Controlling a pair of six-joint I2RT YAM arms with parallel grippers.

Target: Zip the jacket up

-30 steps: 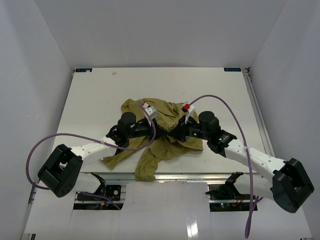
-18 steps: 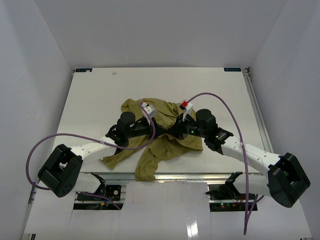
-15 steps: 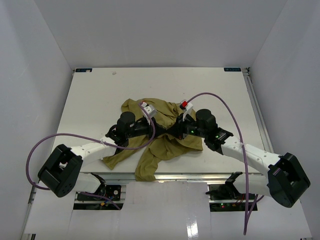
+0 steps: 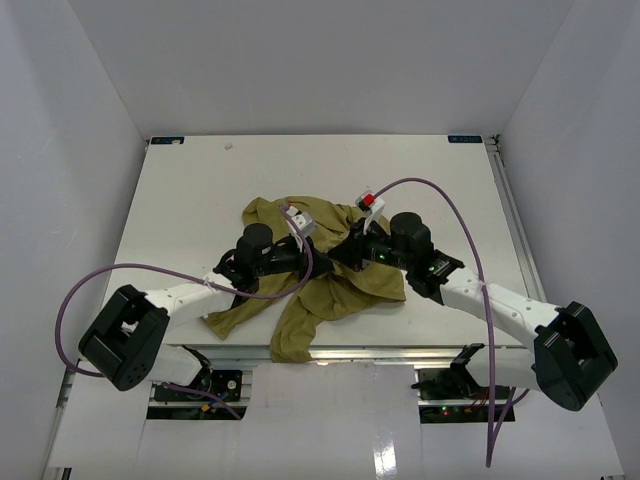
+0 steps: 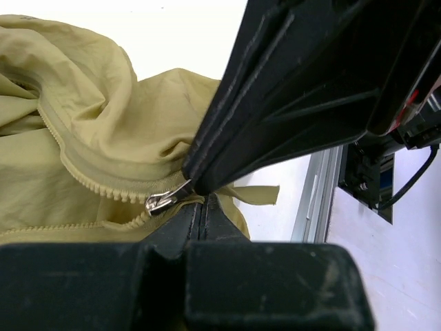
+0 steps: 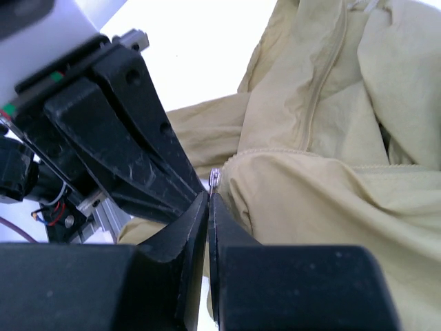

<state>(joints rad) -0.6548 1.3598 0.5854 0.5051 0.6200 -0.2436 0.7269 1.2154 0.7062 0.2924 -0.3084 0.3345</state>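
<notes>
The olive-green jacket (image 4: 325, 292) lies crumpled near the table's front edge, and one sleeve (image 4: 292, 338) hangs over that edge. Both grippers meet over its middle. In the left wrist view, my left gripper (image 5: 202, 207) is shut on the jacket's cloth (image 5: 89, 131) just below the open zipper teeth (image 5: 103, 186). The right gripper (image 6: 209, 198) is shut on the silver zipper pull (image 6: 214, 179), which also shows in the left wrist view as the pull (image 5: 164, 200) at the right gripper's tip (image 5: 192, 181). In the top view, left gripper (image 4: 327, 256) and right gripper (image 4: 340, 254) nearly touch.
The white table (image 4: 200, 190) stretches behind and to both sides of the jacket, with white walls around it. A metal rail (image 4: 400, 350) runs along the front edge. Purple cables (image 4: 460, 215) loop off both arms. The left gripper's fingers (image 6: 138, 152) crowd the right wrist view.
The right arm's wrist has shifted slightly left and toward the back of the table, keeping its grip. The left arm and the jacket have hardly moved.
</notes>
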